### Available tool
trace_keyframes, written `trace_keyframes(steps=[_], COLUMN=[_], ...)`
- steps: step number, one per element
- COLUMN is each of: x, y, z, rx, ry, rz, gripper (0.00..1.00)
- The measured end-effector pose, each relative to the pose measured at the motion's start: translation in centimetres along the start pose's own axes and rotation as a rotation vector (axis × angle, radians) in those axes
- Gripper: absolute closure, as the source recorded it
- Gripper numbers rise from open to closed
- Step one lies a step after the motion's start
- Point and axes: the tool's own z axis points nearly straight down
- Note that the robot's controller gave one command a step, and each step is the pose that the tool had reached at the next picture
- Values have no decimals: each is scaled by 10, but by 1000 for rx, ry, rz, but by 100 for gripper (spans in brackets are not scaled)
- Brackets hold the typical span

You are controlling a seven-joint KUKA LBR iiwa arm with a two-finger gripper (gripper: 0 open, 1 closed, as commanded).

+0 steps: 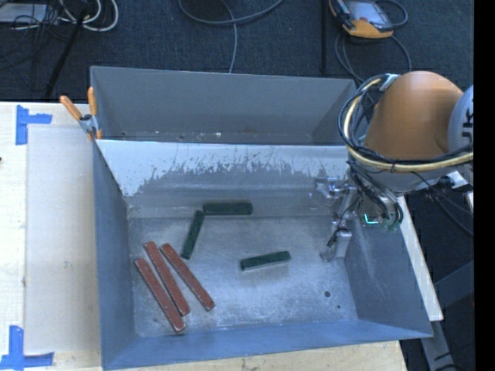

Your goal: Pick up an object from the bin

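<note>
My gripper hangs at the right side of the bin, close to the right wall, just above the floor. Whether anything sits between its tips cannot be made out. The nearest loose thing is a dark green bar lying flat on the floor to the gripper's left, apart from it. Further left, a second dark green bar lies near the back wall and a third lies slanted below it.
Three reddish-brown flat sticks lie side by side, slanted, at the bin's front left. The arm with its orange dome reaches over the bin's right rim. Bare floor stretches between the green bars and the front wall.
</note>
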Motion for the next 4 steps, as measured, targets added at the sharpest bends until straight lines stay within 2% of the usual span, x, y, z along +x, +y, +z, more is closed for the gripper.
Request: trace_keyframes(steps=[1,2,3,4], x=[-26,-28,-25,-60], y=[47,47,25,34], z=[150,145,-12,-11], rx=[-1,1,3,1], ry=[-1,-8,-18,-14], rz=[-111,-112,-182,-207], gripper=[0,100,100,100])
